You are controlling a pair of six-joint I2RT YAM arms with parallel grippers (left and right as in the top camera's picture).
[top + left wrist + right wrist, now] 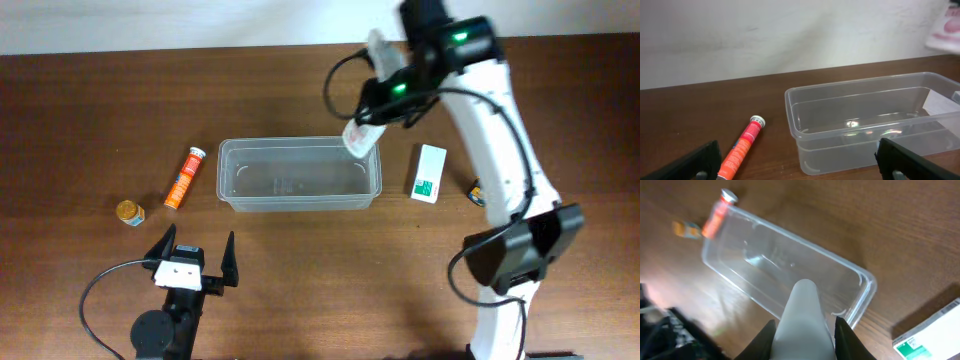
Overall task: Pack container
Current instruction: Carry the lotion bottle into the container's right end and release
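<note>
The clear plastic container (298,173) stands in the middle of the table with nothing lying in it; it also shows in the left wrist view (865,120) and the right wrist view (785,265). My right gripper (385,95) is shut on a white tube (363,132) and holds it tilted above the container's right end; the tube fills the jaws in the right wrist view (802,320). My left gripper (192,262) is open and empty near the table's front, in front of the container's left end. An orange tube (183,177) lies left of the container.
A white-and-green carton (429,172) lies right of the container. A small orange-lidded jar (129,212) sits at the far left. A small dark item (478,192) lies beside the right arm. A white wall runs along the back edge.
</note>
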